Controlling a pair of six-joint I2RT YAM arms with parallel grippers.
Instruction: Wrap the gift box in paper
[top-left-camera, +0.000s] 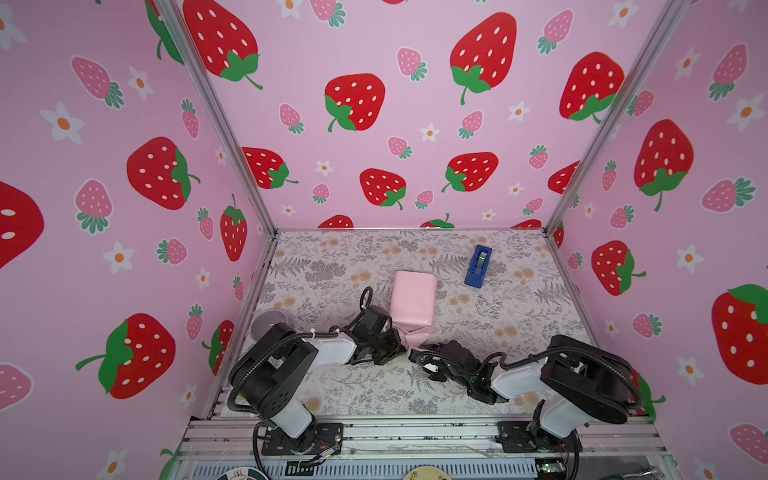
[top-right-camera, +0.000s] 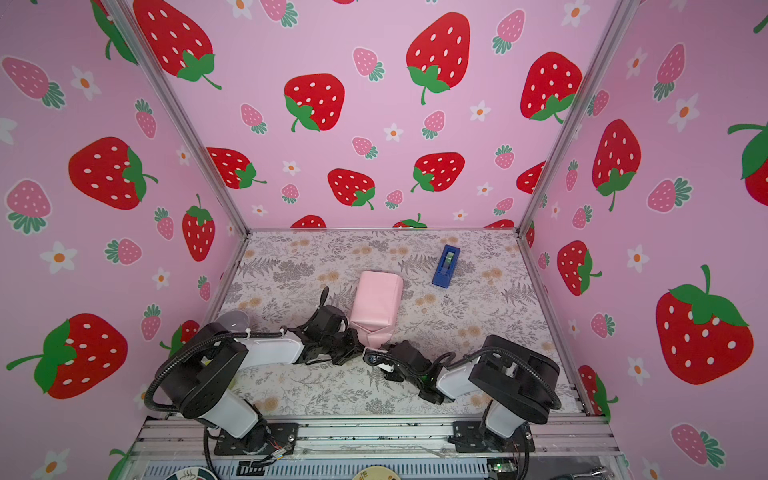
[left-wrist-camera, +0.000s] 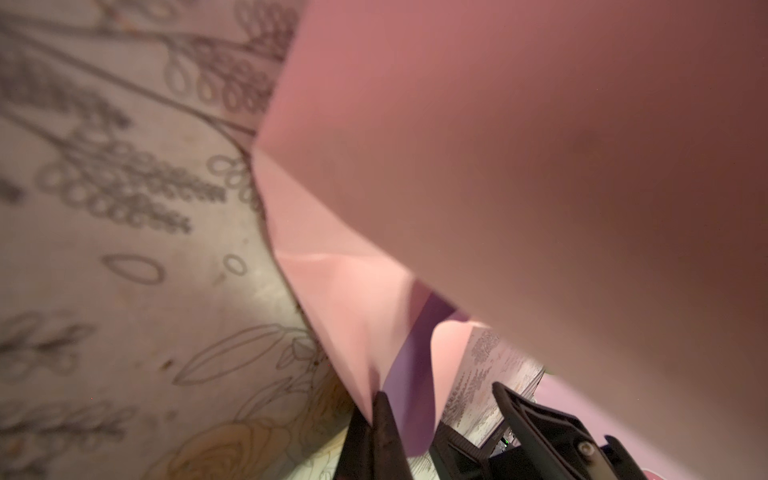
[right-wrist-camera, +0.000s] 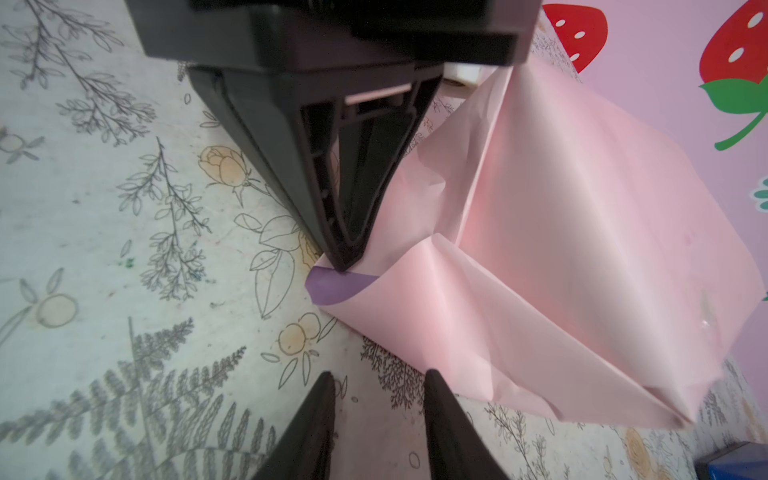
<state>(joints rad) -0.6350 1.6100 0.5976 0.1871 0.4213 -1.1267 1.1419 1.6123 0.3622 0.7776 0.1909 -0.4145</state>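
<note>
The paper (top-left-camera: 413, 299) is folded pink side out into a block on the table (top-left-camera: 332, 266), just beyond both sets of fingertips. The gift box is hidden under it. A loose end flap (right-wrist-camera: 478, 324) trails back toward the fingers. Left gripper (left-wrist-camera: 376, 415): fingers pressed together, clamped on the flap's edge where the lilac face shows. Right gripper (right-wrist-camera: 380, 386): fingers partly apart, nothing between them, tips just short of the flap. Blue tape dispenser (top-left-camera: 478, 266) lies well beyond the right fingers, clear of the paper.
</note>
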